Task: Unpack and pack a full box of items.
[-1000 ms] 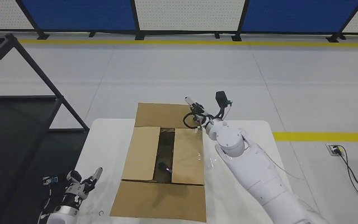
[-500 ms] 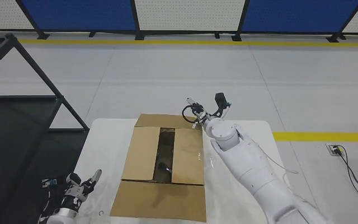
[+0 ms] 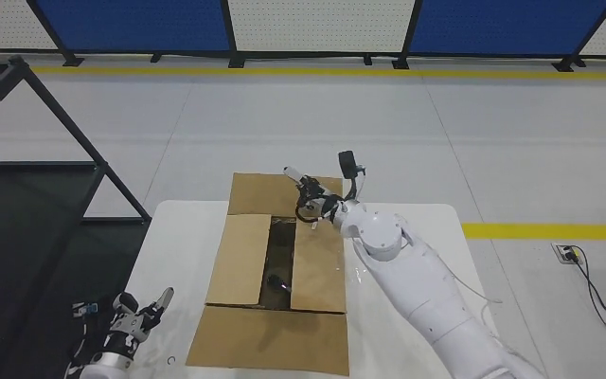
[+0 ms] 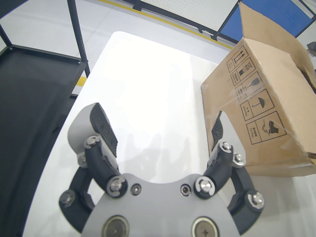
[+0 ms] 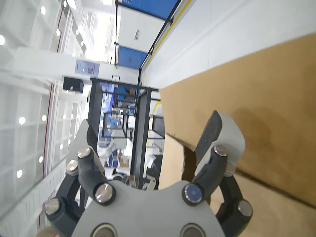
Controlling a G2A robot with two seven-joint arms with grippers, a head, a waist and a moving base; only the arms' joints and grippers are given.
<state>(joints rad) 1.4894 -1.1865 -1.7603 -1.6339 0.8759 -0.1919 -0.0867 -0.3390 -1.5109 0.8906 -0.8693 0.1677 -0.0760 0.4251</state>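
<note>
A cardboard box (image 3: 317,265) stands in the middle of the white table (image 3: 175,251). Its two long flaps lie nearly closed, and a narrow gap between them reveals a dark item (image 3: 276,281) inside. The far flap (image 3: 260,194) and the near flap (image 3: 270,341) fold outward. My right gripper (image 3: 301,185) hovers open just above the far flap, near the gap's far end; its wrist view has the cardboard (image 5: 259,94) under its fingers (image 5: 213,131). My left gripper (image 3: 147,303) is open and empty, low over the table's near left corner, with the box's printed side (image 4: 256,114) to its right.
A black metal shelf rack (image 3: 57,189) stands off the table's left edge, close to my left gripper (image 4: 160,127). Bare table (image 4: 148,75) stretches between that gripper and the box. Bare floor lies beyond the table's far edge.
My right gripper has swung left from the box's far right corner to above the middle of the far flap. My left gripper has stayed in place.
</note>
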